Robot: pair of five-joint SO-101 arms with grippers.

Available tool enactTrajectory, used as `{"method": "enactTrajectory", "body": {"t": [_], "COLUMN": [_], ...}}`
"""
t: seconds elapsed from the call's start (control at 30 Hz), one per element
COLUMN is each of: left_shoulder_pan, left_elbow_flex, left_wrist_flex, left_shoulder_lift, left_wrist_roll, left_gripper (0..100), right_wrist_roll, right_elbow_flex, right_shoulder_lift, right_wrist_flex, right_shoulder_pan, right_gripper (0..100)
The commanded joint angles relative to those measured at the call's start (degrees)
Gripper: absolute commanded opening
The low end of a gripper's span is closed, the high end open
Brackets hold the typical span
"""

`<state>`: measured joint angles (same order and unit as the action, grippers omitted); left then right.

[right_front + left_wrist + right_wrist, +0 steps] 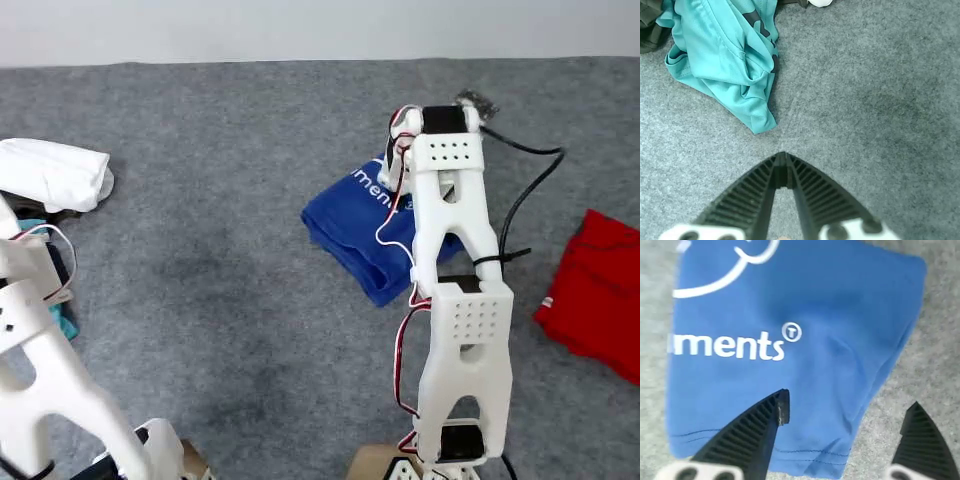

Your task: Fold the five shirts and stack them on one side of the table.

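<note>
A folded blue shirt (350, 225) with white print lies near the middle of the table. My right gripper (849, 410) hangs open just above its edge; one finger is over the blue shirt (805, 315) and the other over bare carpet beside it. My left gripper (783, 157) is shut and empty over grey carpet, a short way from a crumpled teal shirt (720, 55). In the high view, a white shirt (55, 172) lies bunched at the far left and a red shirt (598, 290) sits at the right edge.
The table is covered in grey carpet (220, 300), with open room between the two arms. A dark garment (649, 27) lies beside the teal shirt. The right arm (462, 320) stretches from the near edge over the blue shirt, trailing a black cable (530, 190).
</note>
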<state>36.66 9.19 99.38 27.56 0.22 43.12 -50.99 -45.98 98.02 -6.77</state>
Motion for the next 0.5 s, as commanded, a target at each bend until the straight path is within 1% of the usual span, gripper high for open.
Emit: {"method": "enactTrajectory", "body": {"t": [0.0,0.1,0.3,0.47], "left_shoulder_pan": [-0.3,-0.3,-0.3,-0.3], "left_elbow_flex": [-0.2,-0.2,-0.2,-0.2], "left_wrist_flex": [0.2,0.2,0.2,0.2], "left_shoulder_lift": [1.0,1.0,1.1,1.0], "left_wrist_roll": [-0.4,-0.4,-0.4,-0.4], "left_gripper": [0,0,0,0], "right_wrist_roll": [0.8,2.0,2.1,2.2], "right_elbow_flex": [-2.5,-2.6,-2.7,-2.7], "right_shoulder_lift": [-0.7,-2.9,-8.0,-11.6], "right_wrist_flex": [-0.2,-2.1,-3.4,-7.2], "right_shoulder_pan": [-0.4,0.0,0.0,0.0], "right_gripper": [35.3,35.3,35.3,35.3]}}
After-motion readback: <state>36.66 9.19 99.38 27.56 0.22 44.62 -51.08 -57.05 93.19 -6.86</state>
